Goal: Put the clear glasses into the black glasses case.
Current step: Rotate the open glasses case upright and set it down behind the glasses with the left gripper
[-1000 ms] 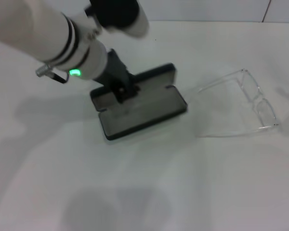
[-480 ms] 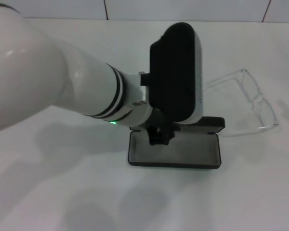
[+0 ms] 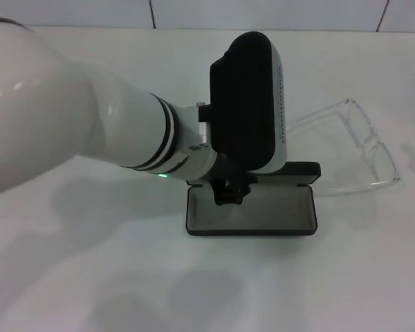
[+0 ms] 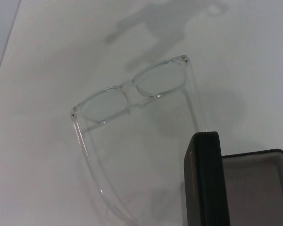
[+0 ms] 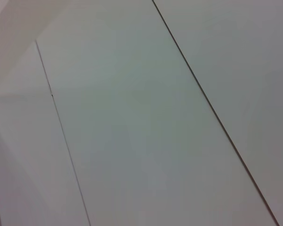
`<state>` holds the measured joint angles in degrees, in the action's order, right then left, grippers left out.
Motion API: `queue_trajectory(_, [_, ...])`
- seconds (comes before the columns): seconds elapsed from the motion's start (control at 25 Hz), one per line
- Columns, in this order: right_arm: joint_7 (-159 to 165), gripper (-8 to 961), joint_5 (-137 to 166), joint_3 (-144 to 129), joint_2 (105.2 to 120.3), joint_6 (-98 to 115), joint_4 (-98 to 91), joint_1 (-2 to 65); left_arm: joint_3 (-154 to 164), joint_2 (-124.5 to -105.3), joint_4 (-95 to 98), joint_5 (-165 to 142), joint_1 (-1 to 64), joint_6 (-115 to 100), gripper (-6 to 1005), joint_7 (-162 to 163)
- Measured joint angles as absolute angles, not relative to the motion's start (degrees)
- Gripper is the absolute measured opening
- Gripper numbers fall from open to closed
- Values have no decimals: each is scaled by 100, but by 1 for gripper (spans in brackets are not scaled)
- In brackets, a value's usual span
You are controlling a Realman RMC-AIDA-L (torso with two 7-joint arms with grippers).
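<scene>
The black glasses case (image 3: 273, 213) lies open on the white table, grey lining up, with its lid (image 3: 303, 170) raised behind it. My left gripper (image 3: 228, 194) reaches down from under the wrist's black camera housing and is shut on the case's back edge near the hinge. The clear glasses (image 3: 369, 146) lie unfolded on the table, right of the case and apart from it. The left wrist view shows the glasses (image 4: 132, 89) beyond the case's upright lid (image 4: 203, 183). My right gripper is out of view.
My big white left arm (image 3: 69, 117) crosses the left half of the head view and hides the table under it. Tiled wall seams run along the table's far edge. The right wrist view shows only pale tiles (image 5: 141, 117).
One second ago the case lay angled at centre left. It has since swung and moved right and nearer with my left gripper, now squared up close beside the glasses. The glasses stayed put.
</scene>
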<state>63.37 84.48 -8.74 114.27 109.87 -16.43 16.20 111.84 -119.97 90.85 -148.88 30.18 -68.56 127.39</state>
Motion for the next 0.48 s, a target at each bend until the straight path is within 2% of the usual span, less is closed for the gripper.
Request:
queue_trajectory(0.32, [6336,870,8439,-869,11425,10985,-1643,1657,11217,-12011,8957,-14822,2904,-6603,234,12729])
queue_trajectory(0.48, [6336,869,8437,-869,11426,10987,-1643,1638,11245,-12013,8977,-14812,2875,-6594,292,12727])
